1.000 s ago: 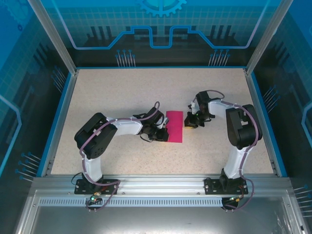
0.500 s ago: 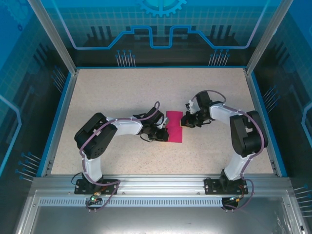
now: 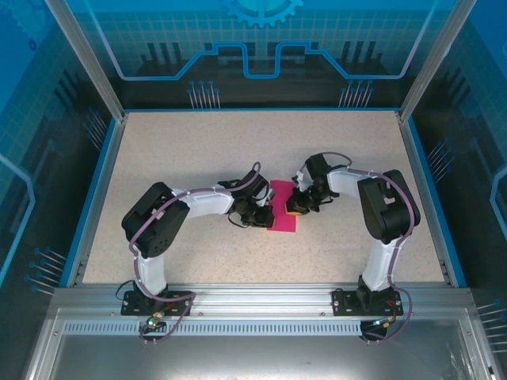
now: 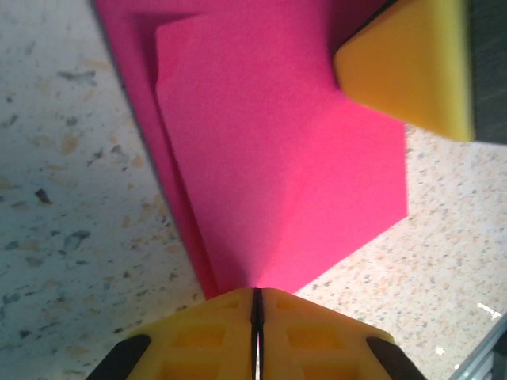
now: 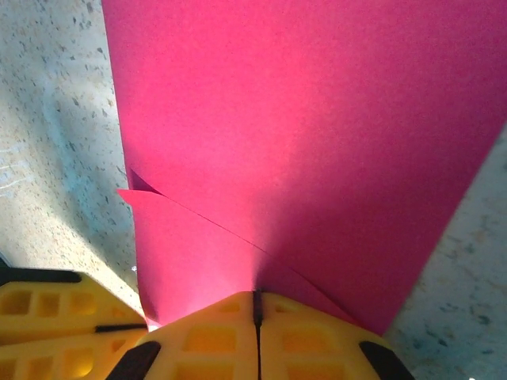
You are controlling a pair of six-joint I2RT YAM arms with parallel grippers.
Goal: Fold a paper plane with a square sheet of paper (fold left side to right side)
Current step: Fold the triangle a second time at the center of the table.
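L claw (image 4: 256, 296) & R claw (image 5: 256, 298) each clamp pink paper (image 4: 277, 158), far edges cropped.

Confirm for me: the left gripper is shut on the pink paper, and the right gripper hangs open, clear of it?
Not quite. The right gripper is also shut on the paper; the right wrist view shows it closed on the paper's edge. The left gripper is shut on it, as you said.

Tabletop (image 3: 182, 150), speckled beige, beneath the left gripper (image 3: 268, 215) and right gripper (image 3: 295, 207); translucent blue circuit-printed walls (image 3: 261, 47) beyond and flanking them; aluminium rail (image 3: 253, 297) in front.
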